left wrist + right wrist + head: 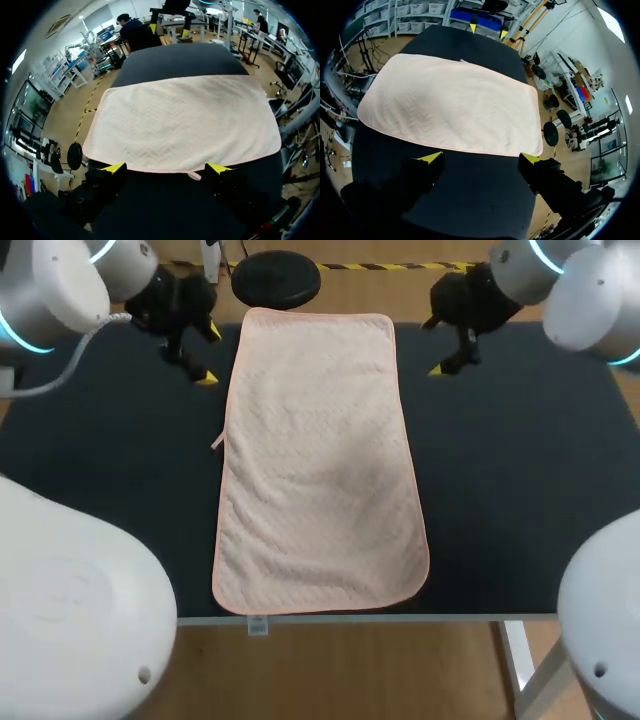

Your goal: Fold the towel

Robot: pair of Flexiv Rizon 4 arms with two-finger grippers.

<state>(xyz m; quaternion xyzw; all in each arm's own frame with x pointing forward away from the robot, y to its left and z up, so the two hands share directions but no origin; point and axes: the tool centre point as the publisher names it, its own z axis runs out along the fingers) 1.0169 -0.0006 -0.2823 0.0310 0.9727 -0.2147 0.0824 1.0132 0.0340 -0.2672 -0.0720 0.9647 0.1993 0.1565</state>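
The left jaws stand wide apart and hold nothing, and so do the right jaws.

From the head camera, a pale pink towel [320, 460] lies flat and unfolded down the middle of the dark desk [520, 460]. Its short ends are at the desk's far and near edges. A small loop [217, 442] sticks out from its left long side. The left jaws, with their yellow tips [207, 378], are over the desk's far left part, near the towel's far left corner but not touching it. The right jaws, with two yellow tips [437, 370] in sight, are over the far right part, just beside the towel's far right corner and also apart from it.

From the left wrist camera, the two yellow tips [114, 167] are spread wide over bare desk [150, 205]. The towel [185, 120] has its long side just ahead of them. The loop [194, 175] pokes out between the tips, nearer one of them. Neither tip touches the cloth.

From the right wrist camera, the yellow tips [431, 158] are again far apart over bare desk [470, 200]. The towel [450, 105] lies ahead with its other long side running across, just clear of both tips. Its surface is smooth, with no fold in it.
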